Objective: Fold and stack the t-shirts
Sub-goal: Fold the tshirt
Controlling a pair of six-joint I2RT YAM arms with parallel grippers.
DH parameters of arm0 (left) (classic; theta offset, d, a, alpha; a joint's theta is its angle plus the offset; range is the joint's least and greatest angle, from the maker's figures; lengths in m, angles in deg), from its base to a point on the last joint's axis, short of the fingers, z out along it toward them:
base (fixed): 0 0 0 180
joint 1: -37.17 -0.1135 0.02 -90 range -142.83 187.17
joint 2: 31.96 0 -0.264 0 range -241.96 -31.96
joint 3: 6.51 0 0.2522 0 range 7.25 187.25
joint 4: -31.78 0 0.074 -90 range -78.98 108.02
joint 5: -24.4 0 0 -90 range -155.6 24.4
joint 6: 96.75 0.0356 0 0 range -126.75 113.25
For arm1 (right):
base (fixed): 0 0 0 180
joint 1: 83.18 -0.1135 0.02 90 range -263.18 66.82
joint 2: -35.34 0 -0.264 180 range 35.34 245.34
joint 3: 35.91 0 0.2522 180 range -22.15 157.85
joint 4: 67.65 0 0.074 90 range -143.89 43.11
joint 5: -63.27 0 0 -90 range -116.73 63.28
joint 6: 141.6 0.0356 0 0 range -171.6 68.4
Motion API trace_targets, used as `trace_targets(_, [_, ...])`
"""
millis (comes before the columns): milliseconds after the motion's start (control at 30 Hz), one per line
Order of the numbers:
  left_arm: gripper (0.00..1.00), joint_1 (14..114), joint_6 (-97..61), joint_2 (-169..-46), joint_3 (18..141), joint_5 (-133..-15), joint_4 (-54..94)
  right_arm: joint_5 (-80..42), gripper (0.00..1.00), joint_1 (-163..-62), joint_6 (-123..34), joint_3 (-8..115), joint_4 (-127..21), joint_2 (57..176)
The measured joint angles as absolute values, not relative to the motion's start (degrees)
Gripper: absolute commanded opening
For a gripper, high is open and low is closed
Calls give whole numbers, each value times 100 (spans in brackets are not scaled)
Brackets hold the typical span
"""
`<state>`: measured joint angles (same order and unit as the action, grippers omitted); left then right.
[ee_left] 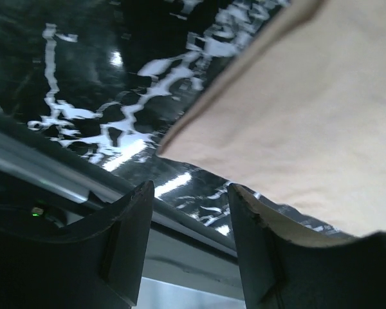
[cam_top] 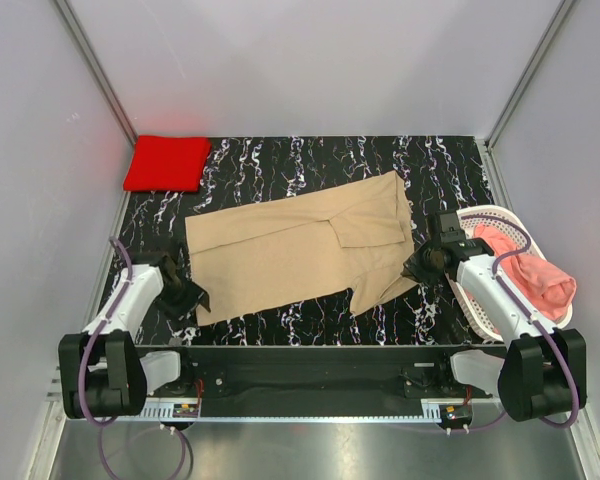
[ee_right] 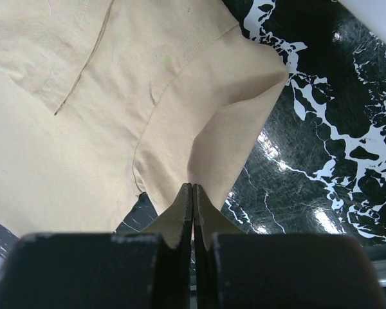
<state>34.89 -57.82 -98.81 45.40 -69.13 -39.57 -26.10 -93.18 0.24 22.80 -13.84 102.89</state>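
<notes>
White lattice basket (cam_top: pixel 492 211) at the right edge of the worktop (cam_top: pixel 280 160), beside the right arm. Inside it: one salmon-pink t-shirt (cam_top: pixel 535 275), bunched, spilling over the far rim.

Tan t-shirt (cam_top: pixel 300 250) lies spread mid-worktop, long axis running left to right, with one flap folded over on its right half. Red t-shirt (cam_top: pixel 165 163) sits folded into a neat pad in the far left corner, well apart from the tan one.

Left gripper (cam_top: pixel 187 296) is low at the tan t-shirt's near left corner. In the left wrist view its gripper (ee_left: pixel 188 235) stands spread, nothing between the jaws; the tan t-shirt (ee_left: pixel 309 116) ends just beside, its edge draped by one finger.

Right gripper (cam_top: pixel 420 265) is at the tan t-shirt's right side, next to the basket. In the right wrist view the gripper (ee_right: pixel 193 193) is pressed together, pinching the cloth's edge; the tan t-shirt (ee_right: pixel 116 129) tents up toward the tips.
</notes>
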Motion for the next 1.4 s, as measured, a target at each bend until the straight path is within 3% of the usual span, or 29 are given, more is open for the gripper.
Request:
trace_targets(533, [34, 3157, -6068, -10270, 3948, -6830, -3585, -2608, 0, -9318, -127, 2462, -1331, 10302])
trace_targets(733, [34, 3122, -6022, -10406, 4013, -6872, -3594, -2608, 0, -9318, -149, 2586, -1307, 10295])
trace_targets(1000, [46, 3113, -5919, -10312, 4098, -6741, -3605, -2606, 0, -9318, -149, 2586, -1218, 10267])
trace_targets(1400, [47, 3084, -5904, -10270, 4225, -6640, -3500, -2606, 0, -9318, -149, 2586, -1202, 10219])
